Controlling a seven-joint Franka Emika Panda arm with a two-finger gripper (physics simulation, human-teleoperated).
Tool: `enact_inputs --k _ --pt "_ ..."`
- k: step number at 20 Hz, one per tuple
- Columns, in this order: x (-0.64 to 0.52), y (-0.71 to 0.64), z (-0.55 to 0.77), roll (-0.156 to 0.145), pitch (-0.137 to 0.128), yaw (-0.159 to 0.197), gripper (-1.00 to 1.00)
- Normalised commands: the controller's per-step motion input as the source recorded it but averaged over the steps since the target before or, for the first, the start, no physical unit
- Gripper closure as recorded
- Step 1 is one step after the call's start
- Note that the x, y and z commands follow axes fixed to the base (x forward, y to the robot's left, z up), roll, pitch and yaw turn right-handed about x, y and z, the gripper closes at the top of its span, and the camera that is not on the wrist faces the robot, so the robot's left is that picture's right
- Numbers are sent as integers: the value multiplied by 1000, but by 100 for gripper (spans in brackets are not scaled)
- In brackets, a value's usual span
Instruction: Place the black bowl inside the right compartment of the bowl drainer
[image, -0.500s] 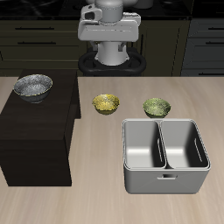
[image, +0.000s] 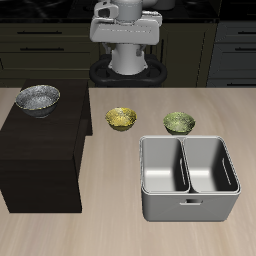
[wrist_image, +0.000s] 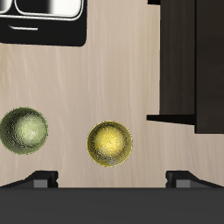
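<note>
Since the earlier frame the arm (image: 124, 35) has risen slightly; nothing else has shifted. Gripper (wrist_image: 112, 181) fingers spread wide, holding nothing. The black bowl (image: 37, 98) sits atop the black cabinet (image: 40, 160), upper left. The bowl drainer (image: 189, 177), lower right, holds nothing. Two yellow-green bowls (image: 121, 119) stand between.

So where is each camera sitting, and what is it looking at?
Exterior view: high in front of the table, looking down at the black bowl on the black cabinet, the bowl drainer and the robot's body at the back.
Wrist view: on the pincer, looking straight down at the tabletop; only its dark fingertips show.
Both views share the two yellow-green bowls, the cabinet and the drainer.
</note>
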Motion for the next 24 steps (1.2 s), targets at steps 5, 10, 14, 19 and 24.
enact_inputs --k 5,10,14,19,24 --pt "55 -71 45 -12 -6 -5 -100" --pt "195 -274 116 22 29 -13 -100" --pt "231 -345 184 9 18 -10 -100" --pt "209 -271 182 34 -15 24 -100" --pt "237 -352 221 27 -5 -26 -100"
